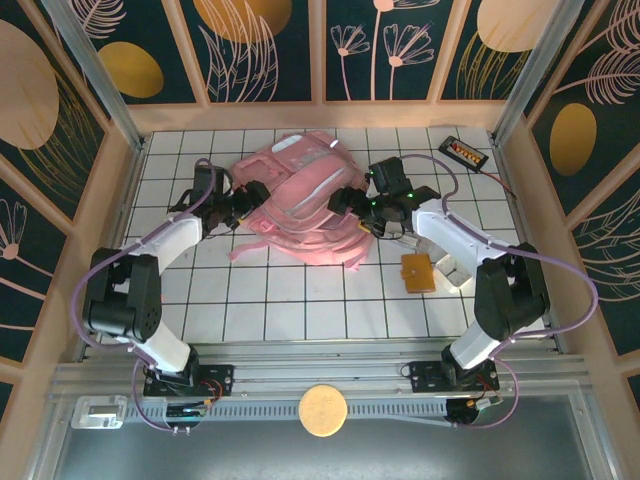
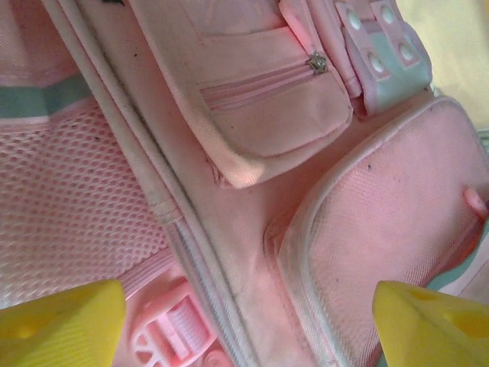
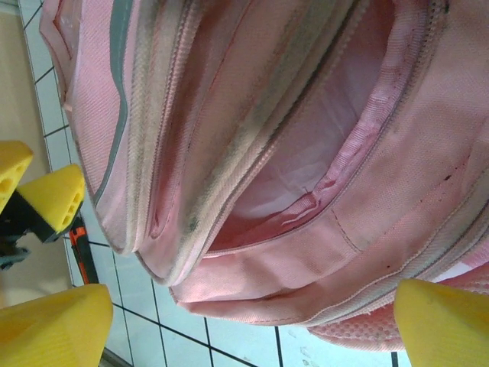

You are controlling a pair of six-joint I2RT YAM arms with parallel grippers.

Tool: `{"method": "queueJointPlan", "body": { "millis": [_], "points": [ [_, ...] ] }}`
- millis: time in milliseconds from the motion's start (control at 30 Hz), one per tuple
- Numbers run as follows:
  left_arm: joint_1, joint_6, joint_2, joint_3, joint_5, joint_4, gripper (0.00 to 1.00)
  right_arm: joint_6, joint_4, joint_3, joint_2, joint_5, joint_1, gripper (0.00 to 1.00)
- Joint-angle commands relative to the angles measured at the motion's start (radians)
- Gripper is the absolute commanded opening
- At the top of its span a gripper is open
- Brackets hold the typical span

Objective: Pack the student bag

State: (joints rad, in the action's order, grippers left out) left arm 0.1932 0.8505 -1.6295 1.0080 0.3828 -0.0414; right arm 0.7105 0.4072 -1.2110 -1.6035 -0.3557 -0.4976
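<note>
The student bag (image 1: 300, 195) is a pale-pink backpack lying at the back middle of the tiled table. My left gripper (image 1: 243, 207) is at its left side, open. In the left wrist view its yellow fingertips (image 2: 61, 325) stand wide apart over the bag's side (image 2: 252, 229), near a zipped pocket (image 2: 275, 99) and a pink buckle (image 2: 172, 336). My right gripper (image 1: 352, 205) is at the bag's right side. It (image 3: 248, 336) is also open and holds nothing, just below the unzipped mouth of the bag (image 3: 306, 153).
An orange-brown flat booklet (image 1: 418, 272) lies on the table to the right of the bag. A black device with orange marks (image 1: 463, 153) sits at the back right corner. A small orange and black object (image 3: 80, 248) lies on the tiles beside the bag. Wooden walls ring the table.
</note>
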Motion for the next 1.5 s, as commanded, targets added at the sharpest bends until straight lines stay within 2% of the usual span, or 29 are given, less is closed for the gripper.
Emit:
{"method": "queueJointPlan", "body": {
  "millis": [0,167,267,367,400,433,500,633,667,733,800,1000,1033,1133,1233,1267,1333,1400,1467],
  "points": [
    [-0.012,0.065,-0.052,0.042,0.052,0.074,0.81,-0.027,0.039,-0.032,0.017,0.045,-0.006,0.91],
    [-0.031,0.080,-0.125,0.055,0.029,0.046,0.75,-0.043,0.067,-0.045,0.030,0.063,0.002,0.91],
    [-0.052,0.119,-0.147,0.036,0.032,0.105,0.72,-0.050,0.076,-0.059,0.032,0.065,0.006,0.87],
    [-0.059,0.147,-0.200,0.062,0.056,0.159,0.67,-0.068,0.079,-0.068,0.043,0.078,0.007,0.87],
    [-0.058,0.151,-0.221,0.079,0.068,0.168,0.64,-0.075,0.077,-0.067,0.051,0.086,0.007,0.89],
    [-0.059,0.156,-0.240,0.098,0.080,0.182,0.60,-0.083,0.067,-0.060,0.069,0.098,0.004,0.98],
    [-0.059,0.176,-0.266,0.122,0.097,0.211,0.51,-0.082,0.005,-0.018,0.124,0.112,0.000,0.99],
    [-0.050,0.199,-0.266,0.124,0.125,0.242,0.23,-0.068,-0.165,0.095,0.230,0.040,0.000,0.99],
    [-0.045,0.208,-0.257,0.113,0.126,0.250,0.16,-0.069,-0.140,0.085,0.218,0.016,-0.001,0.99],
    [-0.030,0.239,-0.231,0.080,0.133,0.281,0.12,-0.107,-0.033,0.018,0.152,-0.020,-0.027,0.98],
    [-0.017,0.277,-0.197,0.037,0.130,0.319,0.10,-0.118,0.065,-0.026,0.091,0.022,-0.068,0.95],
    [0.018,0.345,-0.091,-0.081,0.116,0.372,0.09,-0.026,-0.132,0.114,0.038,0.027,-0.055,0.76],
    [0.023,0.351,-0.070,-0.097,0.114,0.372,0.09,-0.033,-0.157,0.108,0.000,0.024,-0.014,0.72],
    [0.035,0.374,-0.012,-0.145,0.105,0.374,0.08,-0.060,-0.190,0.051,-0.100,0.016,0.065,0.46],
    [0.052,0.403,0.038,-0.182,0.087,0.378,0.08,-0.112,-0.215,-0.040,-0.170,0.007,0.164,0.13],
    [0.063,0.414,0.049,-0.187,0.083,0.380,0.07,-0.140,-0.204,-0.097,-0.202,-0.007,0.193,0.09],
    [0.088,0.442,0.061,-0.189,0.073,0.389,0.07,-0.190,-0.162,-0.208,-0.262,-0.048,0.233,0.12],
    [0.110,0.487,0.070,-0.188,0.055,0.412,0.07,-0.231,-0.087,-0.293,-0.286,-0.054,0.247,0.37],
    [0.135,0.536,0.085,-0.179,0.013,0.426,0.07,-0.250,-0.031,-0.289,-0.240,-0.015,0.232,0.66]
  ]
}}
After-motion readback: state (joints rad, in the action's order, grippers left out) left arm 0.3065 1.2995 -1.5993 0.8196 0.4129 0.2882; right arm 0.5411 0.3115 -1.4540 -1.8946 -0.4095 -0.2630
